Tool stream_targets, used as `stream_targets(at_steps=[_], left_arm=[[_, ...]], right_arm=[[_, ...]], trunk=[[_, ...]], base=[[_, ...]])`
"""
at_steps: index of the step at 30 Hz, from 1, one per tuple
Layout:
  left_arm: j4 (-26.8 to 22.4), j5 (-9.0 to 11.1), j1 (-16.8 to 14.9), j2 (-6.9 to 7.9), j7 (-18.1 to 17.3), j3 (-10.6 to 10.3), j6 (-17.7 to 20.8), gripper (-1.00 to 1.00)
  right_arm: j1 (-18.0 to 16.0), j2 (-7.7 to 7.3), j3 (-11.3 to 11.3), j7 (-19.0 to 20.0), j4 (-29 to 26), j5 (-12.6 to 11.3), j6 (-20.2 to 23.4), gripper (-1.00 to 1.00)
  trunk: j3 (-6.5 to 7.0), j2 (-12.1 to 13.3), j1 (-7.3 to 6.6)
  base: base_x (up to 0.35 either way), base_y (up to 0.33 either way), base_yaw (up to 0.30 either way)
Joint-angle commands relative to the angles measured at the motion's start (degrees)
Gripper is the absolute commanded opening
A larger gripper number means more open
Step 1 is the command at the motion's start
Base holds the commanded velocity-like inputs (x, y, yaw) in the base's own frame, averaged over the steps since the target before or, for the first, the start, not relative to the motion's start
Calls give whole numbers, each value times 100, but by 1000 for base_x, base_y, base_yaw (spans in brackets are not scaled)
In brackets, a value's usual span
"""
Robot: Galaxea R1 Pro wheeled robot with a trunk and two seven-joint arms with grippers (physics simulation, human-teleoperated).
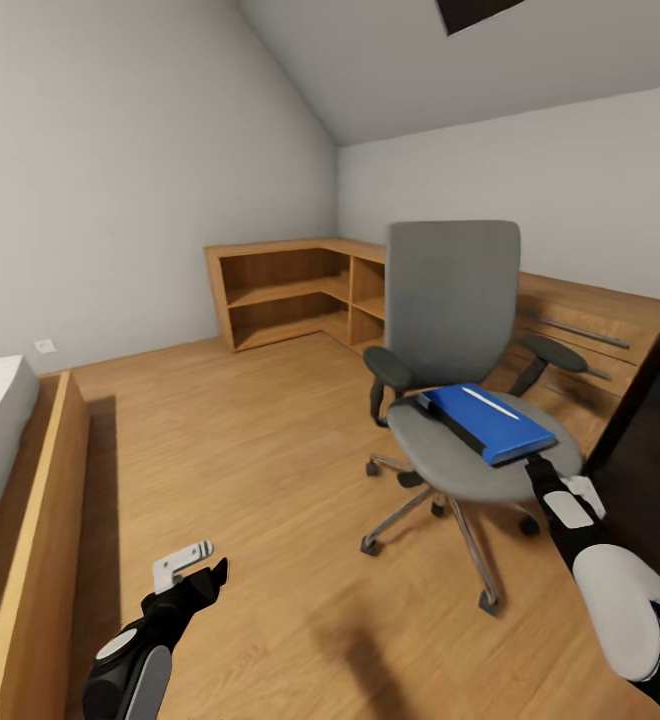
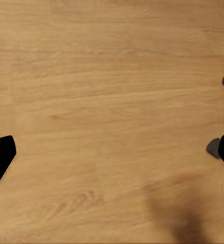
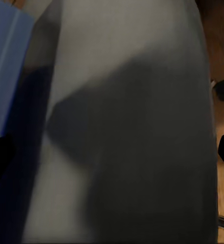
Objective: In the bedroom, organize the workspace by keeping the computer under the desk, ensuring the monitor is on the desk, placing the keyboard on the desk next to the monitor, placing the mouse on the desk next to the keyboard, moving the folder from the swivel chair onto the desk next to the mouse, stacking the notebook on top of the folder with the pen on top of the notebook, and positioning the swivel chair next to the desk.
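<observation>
1. The left arm (image 1: 135, 660) is glossy black, with a grey oval panel on the forearm and a small white patch near the wrist.
2. The left gripper (image 1: 192, 568) has a pale grey metal bracket beside black, pointed fingers (image 2: 0, 158).
3. The right arm (image 1: 610, 590) has a rounded white shell over black joints.
4. Its wrist carries small white plates on black, tapering to a slim black end.

Left arm low at near left, its gripper (image 1: 198, 570) pointing forward and down, jaws spread apart. Right arm extends forward at near right; right gripper (image 1: 538, 468) jaws' spacing cannot be judged.
</observation>
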Motion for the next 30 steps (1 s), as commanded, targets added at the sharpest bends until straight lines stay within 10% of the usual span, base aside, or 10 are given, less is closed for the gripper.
stream_targets(at_steps=[1,30], left_arm=[[-3,60,-5,-4,38,-1,22,100],[174,65,-6,-6,55,-62,30,100]], right_arm=[[-5,2,76,21,-4,-114,-14,100],[-5,-4,76,475,26,-100,-14,100]], trunk=[[-4,-2,0],[-4,-2,0]], base=[[176,0,223],[125,0,-15]])
